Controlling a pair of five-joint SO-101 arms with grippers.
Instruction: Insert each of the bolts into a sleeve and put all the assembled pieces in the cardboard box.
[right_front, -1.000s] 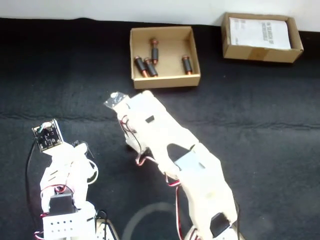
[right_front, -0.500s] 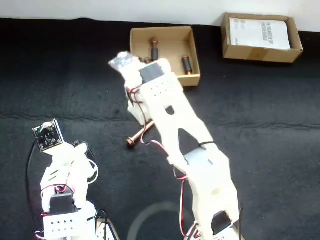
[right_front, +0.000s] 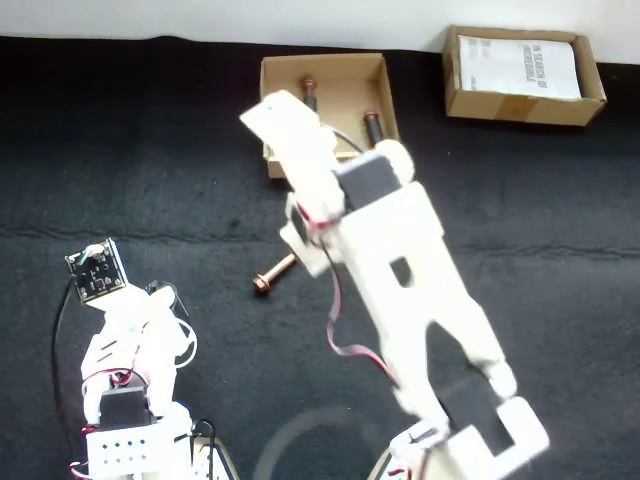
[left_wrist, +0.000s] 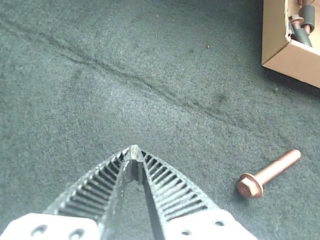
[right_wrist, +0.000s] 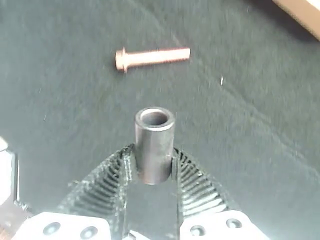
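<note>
Sleeve (right_wrist: 154, 142) in right gripper (right_wrist: 152, 154) lies lengthwise between jaws, bore pointing outward.

— Where's there room to get in?
— Bare black felt tabletop (right_front: 120, 150) on the far left, and more on the right, in front of the small cardboard box topped with a printed sheet (right_front: 520, 108).
— And what's in the way?
— The long white right arm (right_front: 400, 250) slants across the middle and covers the near left corner of the open brown cardboard box (right_front: 342, 92). The box's right half is reachable from above. The right gripper (right_wrist: 153, 151), clamped on a dark grey metal sleeve (right_wrist: 154, 135), hangs over bare felt short of the copper flanged bolt (right_front: 275, 272), which is open from the left. The white left arm (right_front: 130, 360) sits well apart.
</note>
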